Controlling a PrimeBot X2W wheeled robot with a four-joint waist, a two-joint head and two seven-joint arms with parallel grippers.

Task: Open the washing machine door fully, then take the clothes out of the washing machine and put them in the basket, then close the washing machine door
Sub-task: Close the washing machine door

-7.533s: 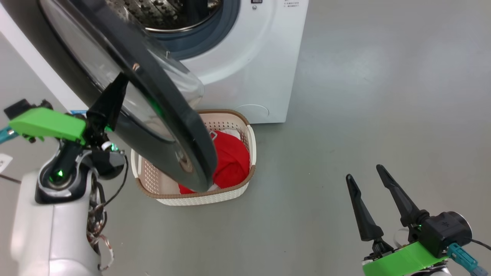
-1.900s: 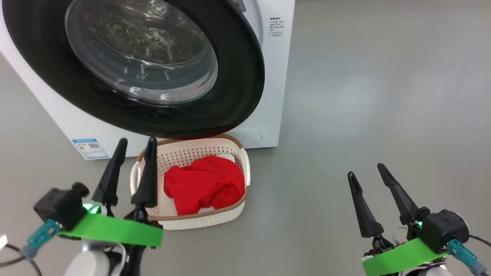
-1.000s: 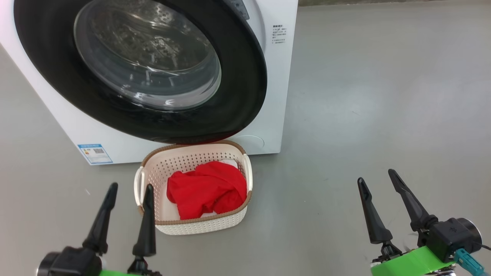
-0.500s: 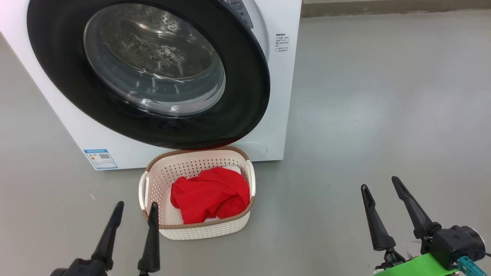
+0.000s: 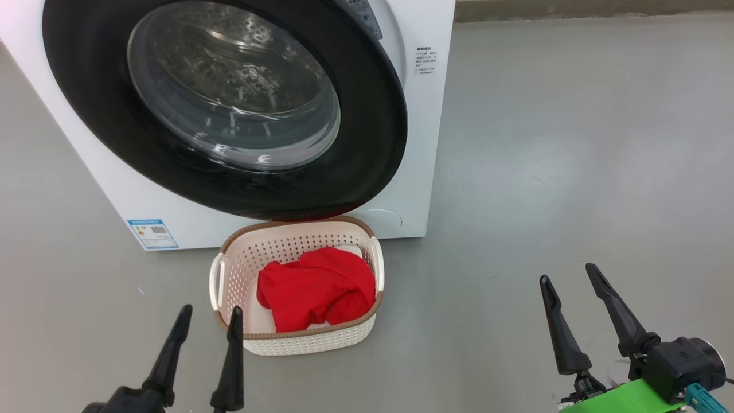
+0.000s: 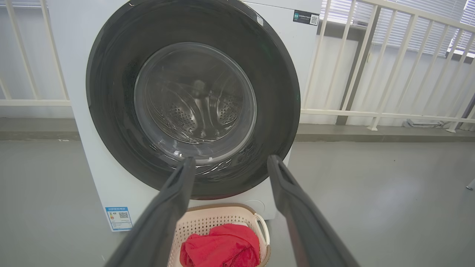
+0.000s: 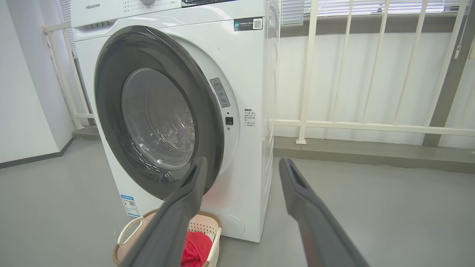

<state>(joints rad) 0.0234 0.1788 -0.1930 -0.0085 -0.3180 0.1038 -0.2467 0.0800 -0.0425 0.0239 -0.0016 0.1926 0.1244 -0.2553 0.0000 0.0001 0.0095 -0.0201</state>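
Observation:
The washing machine door (image 5: 367,143) lies swung to against the white washing machine (image 5: 421,143); whether it is latched I cannot tell. The steel drum shows through its glass. The clothes (image 5: 315,287), a red bundle with some white, lie in the cream basket (image 5: 309,343) on the floor under the door. My left gripper (image 5: 211,311) is open and empty just left of the basket's near corner. My right gripper (image 5: 567,273) is open and empty over bare floor far to the right. Both wrist views look between open fingers (image 6: 178,193) (image 7: 297,193) at the door (image 6: 274,92) (image 7: 207,122).
A blue label sticker (image 5: 152,233) sits low on the machine's front. A white railing (image 6: 371,66) (image 7: 308,74) runs behind and to the right of the machine. Grey floor (image 5: 573,143) stretches open to the right.
The door, standing open with my closed left gripper at its outer side several seconds ago, now lies against the machine. My left gripper has dropped back to the lower left. The camera has shifted slightly.

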